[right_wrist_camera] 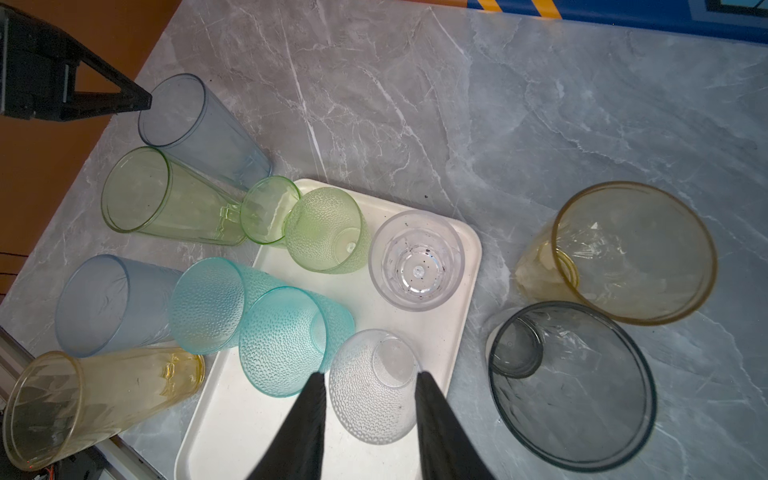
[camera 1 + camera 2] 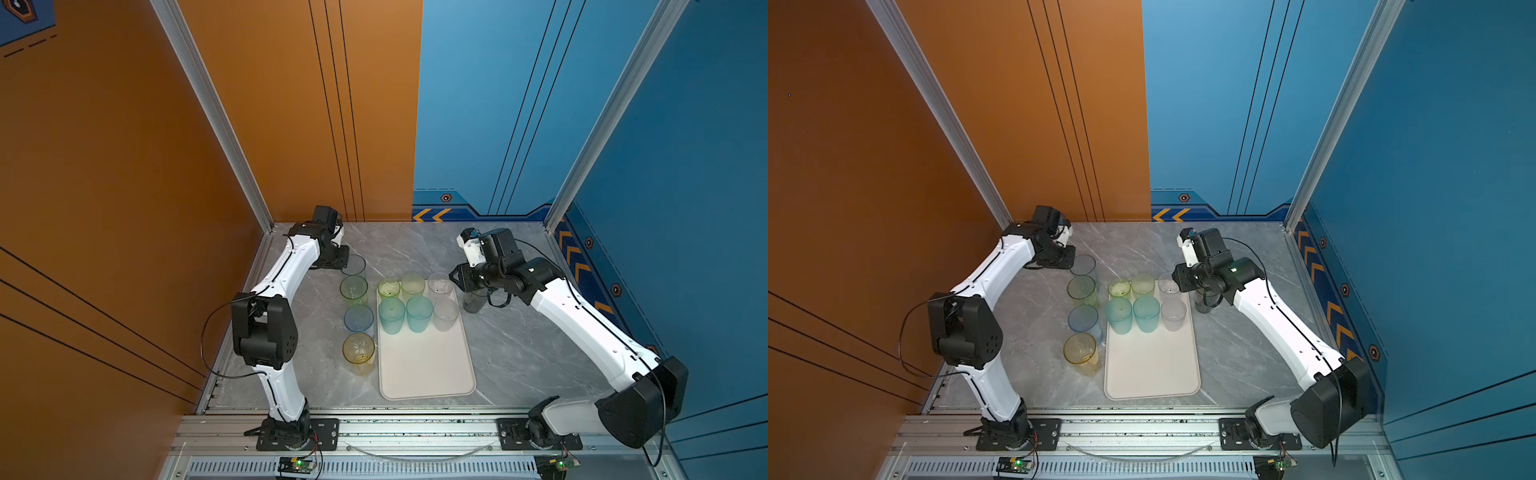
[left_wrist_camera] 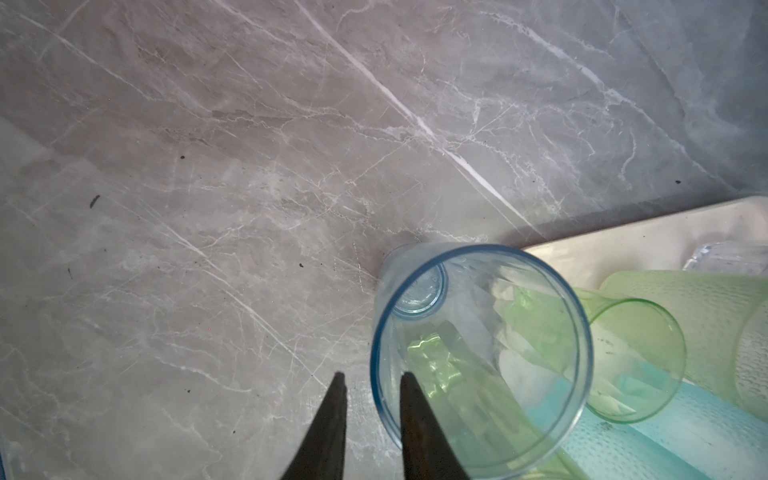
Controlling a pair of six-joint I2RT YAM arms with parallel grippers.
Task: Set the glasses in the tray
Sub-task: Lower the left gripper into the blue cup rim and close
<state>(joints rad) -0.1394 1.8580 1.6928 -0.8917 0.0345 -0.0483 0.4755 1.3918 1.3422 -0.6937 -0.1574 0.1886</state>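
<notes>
1. Both top views: cream tray (image 2: 428, 365) lengthwise on the grey marble bench (image 2: 519, 332), six glasses upright in two rows at its far end: small green glass (image 2: 388, 288), pale green dimpled glass (image 2: 412, 284), clear glass (image 2: 439, 285); nearer, two teal glasses (image 2: 391, 314) and frosted glass (image 2: 445, 314).
2. Same views, off the tray: column of four on the bench just beside its long edge, on the side of the left gripper (image 2: 343, 267): pale blue glass (image 2: 353, 264) farthest, then green glass (image 2: 353, 288), blue glass (image 2: 358, 318), yellow glass (image 2: 358, 349). Smoky grey glass (image 2: 476, 300) on the bench at the opposite edge, partly under the arm of the right gripper (image 2: 454, 277).
3. Left wrist view: left gripper (image 3: 374, 376), jaws slightly spread astride the rim of the pale blue glass (image 3: 482, 353), one within its outline, one outside and clear of the wall.
4. Right wrist view: right gripper (image 1: 371, 374), jaws spread, framing the frosted glass (image 1: 374, 399) standing in the tray (image 1: 232, 415); contact impossible to tell. Amber glass (image 1: 631, 253) and smoky grey glass (image 1: 569, 386) side by side on the bench, off the tray.
</notes>
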